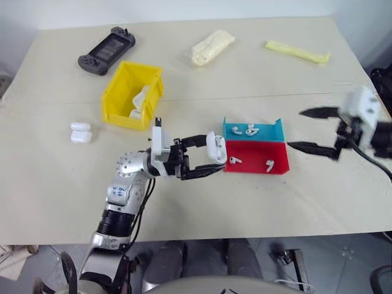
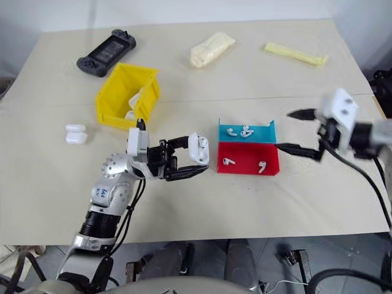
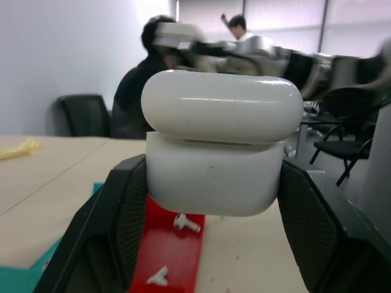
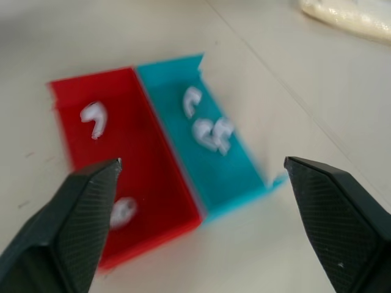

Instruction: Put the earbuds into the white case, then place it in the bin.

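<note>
My left gripper [image 1: 214,154] is shut on the white case [image 1: 215,146], holding it just above the table beside the red tray [image 1: 278,166]. In the left wrist view the case [image 3: 223,146] sits between both black fingers [image 3: 116,232] with its lid open. Two earbuds [image 1: 234,160] lie in the red tray, and a few more earbuds [image 1: 245,129] lie in the cyan tray [image 1: 277,127] behind it. My right gripper [image 1: 297,129] hangs open and empty to the right of both trays. The yellow bin [image 1: 122,119] stands at the back left with white cases inside.
One more white case lies on the table left of the bin. A black game controller [image 1: 105,51], a pale wrapped bundle [image 1: 212,47] and a yellow strip [image 1: 298,52] lie along the far edge. A seated person [image 3: 137,91] shows in the background.
</note>
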